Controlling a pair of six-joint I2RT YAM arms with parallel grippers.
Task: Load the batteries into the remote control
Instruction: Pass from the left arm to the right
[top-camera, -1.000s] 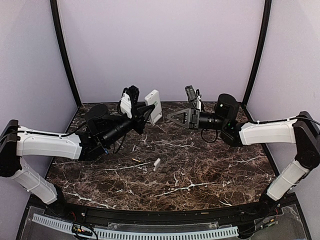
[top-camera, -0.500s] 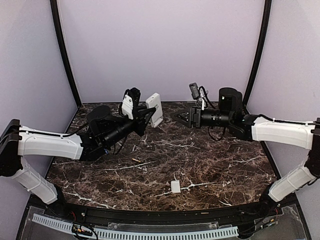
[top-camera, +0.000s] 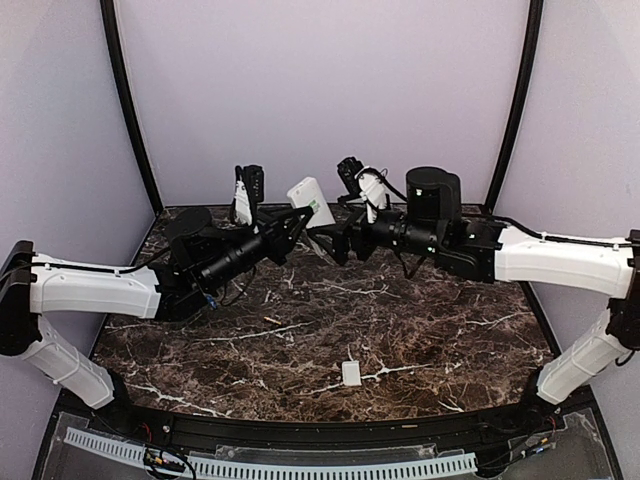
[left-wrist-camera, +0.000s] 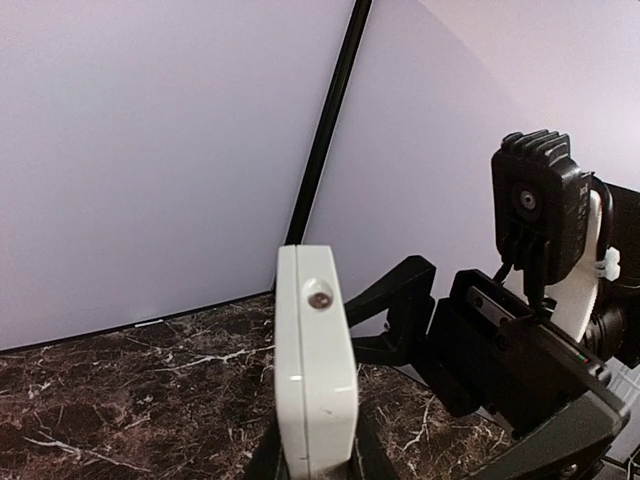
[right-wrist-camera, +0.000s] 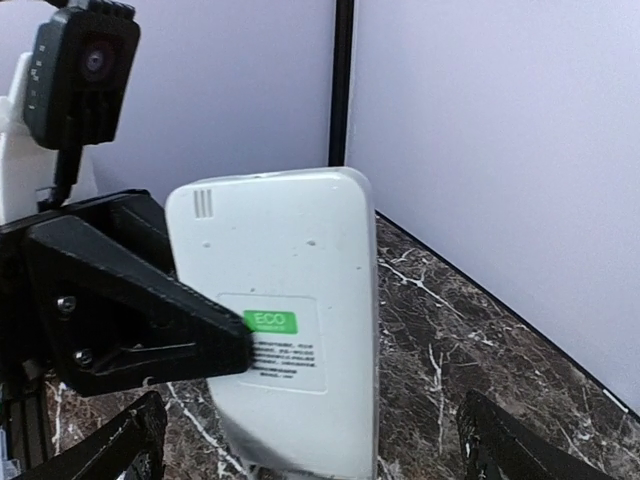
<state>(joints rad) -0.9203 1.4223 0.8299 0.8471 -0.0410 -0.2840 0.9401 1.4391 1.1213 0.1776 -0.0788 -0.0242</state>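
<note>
Dark brown marble veined in white forms the table (top-camera: 430, 330), glossy and flat, closed in by smooth, matte pale lilac walls (top-camera: 320, 90) with thin black posts at the corners. Two arms of white shell and black joints reach from the lower corners of the top view toward its middle: the left arm (top-camera: 95, 288) from the lower left, the right arm (top-camera: 550, 262) from the lower right.

The left gripper (top-camera: 298, 222) holds the remote control (top-camera: 310, 198) off the table, just above the centre of the top view. The remote control is a slim slab of smooth white plastic with rounded corners, standing nearly upright. The left wrist view shows it edge-on, with a small round lens in its top end. In the right wrist view a black angular finger (right-wrist-camera: 140, 320) lies across its back, beside a small green sticker (right-wrist-camera: 270, 321) on a printed label.

The right gripper (top-camera: 335, 240) faces the remote control from the right, its jaws spread wide. Its black fingers (right-wrist-camera: 115, 450) sit in the lower corners of the right wrist view, either side of the handset's lower end and apart from it.

A small flat white rectangular cover (top-camera: 351, 373) lies low in the centre of the top view. A tiny pale tan battery (top-camera: 270, 320) lies on the marble to its upper left, well apart from the remote control.
</note>
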